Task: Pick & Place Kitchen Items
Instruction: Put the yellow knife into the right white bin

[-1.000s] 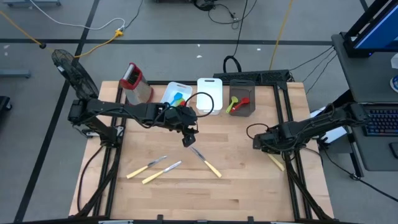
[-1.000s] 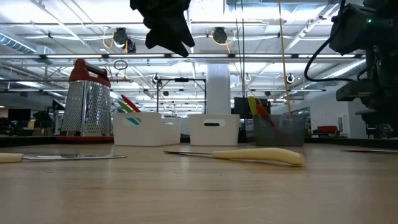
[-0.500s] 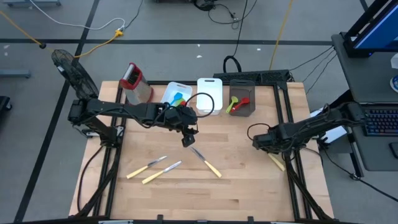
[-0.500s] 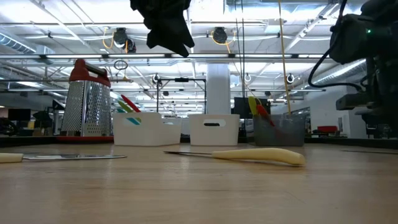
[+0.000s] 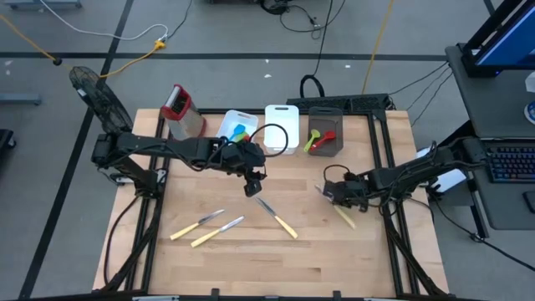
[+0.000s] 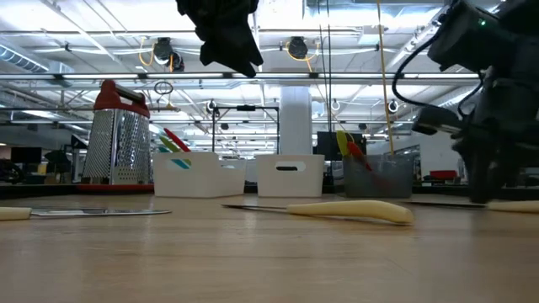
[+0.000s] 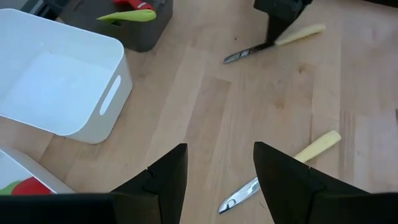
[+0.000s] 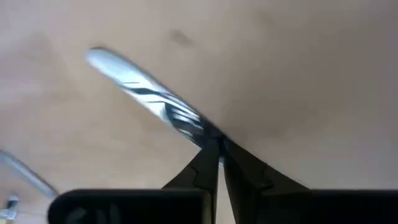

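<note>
My right gripper (image 5: 332, 195) is at the table's right, shut on a knife with a pale yellow handle (image 5: 344, 217); its blade tip (image 5: 318, 189) points toward the far left. My left gripper (image 5: 253, 186) hangs open above the table's middle, touching nothing. Below it a second knife (image 7: 280, 171) lies flat. Two more knives (image 5: 198, 224) (image 5: 217, 232) lie flat toward the near left. Red and green utensils stand in the dark grey bin (image 5: 324, 138), and coloured ones lie in a white bin (image 5: 238, 130). My right gripper pinches the knife between its two fingertips (image 8: 208, 158) where the blade meets the handle (image 8: 200, 132). The fingers come steeply from above and lie across the knife. The blade sticks out ahead (image 7: 239, 55) and the handle behind (image 7: 301, 34), low over the wood; whether it is lifted clear, I cannot tell.
An empty white bin (image 5: 282, 127) stands between the other two bins along the far edge. A red-topped metal grater (image 5: 182, 113) stands at the far left. Bare wood lies between the two grippers and along the near edge.
My right gripper has gone down and toward the table's left edge, tipping steeper. The yellow-handled knife that lay at the right edge has moved left with it, its blade still pointing toward the far left.
</note>
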